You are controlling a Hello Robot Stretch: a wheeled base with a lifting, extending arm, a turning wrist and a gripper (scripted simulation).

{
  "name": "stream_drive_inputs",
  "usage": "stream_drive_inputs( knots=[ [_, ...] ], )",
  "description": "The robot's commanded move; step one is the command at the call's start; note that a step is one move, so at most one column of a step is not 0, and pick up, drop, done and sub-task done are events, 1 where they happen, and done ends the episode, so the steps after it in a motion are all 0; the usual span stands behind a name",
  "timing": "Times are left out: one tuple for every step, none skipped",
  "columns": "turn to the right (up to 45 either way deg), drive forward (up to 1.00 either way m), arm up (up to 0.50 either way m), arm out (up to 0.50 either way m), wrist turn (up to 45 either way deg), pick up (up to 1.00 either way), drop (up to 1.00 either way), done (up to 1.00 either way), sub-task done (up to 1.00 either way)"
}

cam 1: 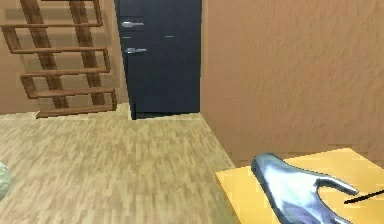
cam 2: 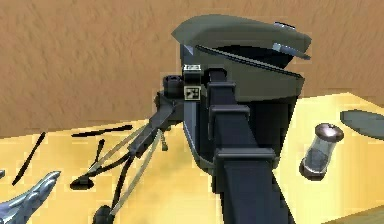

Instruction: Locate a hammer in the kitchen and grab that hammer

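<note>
A: Hammer: can't pin it. Several thin dark sticks (cam 2: 100, 131) lie on the yellow worktop (cam 2: 335, 200) in the arm side view; any could be the hammer, none shows a clear head (too small to call)
B: And the hand (cam 2: 95, 192)?
A: At the far end of the arm (cam 2: 240, 170), reaching down-left among those sticks. How far open: cannot tell. Holding anything: cannot tell either, the sticks lie right at it on the worktop
B: Other stuff up there?
A: Dark lidded bin (cam 2: 245, 70) behind the arm, glass shaker with dark cap (cam 2: 321, 150) right of it, dark flat disc (cam 2: 365, 122) at the right edge. Silvery glove-shaped thing (cam 1: 300, 190) on the worktop corner in the forward view
B: Room?
A: Dark fridge (cam 1: 160, 60) straight ahead, wooden wall shelf (cam 1: 62, 55) left of it, wood floor (cam 1: 110, 160)
</note>
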Motion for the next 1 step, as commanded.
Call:
stream_drive_inputs(
  knots=[
    [0.0, 0.0, 0.0, 0.0, 45.0, 0.0, 0.0, 0.0, 0.0]
  ],
)
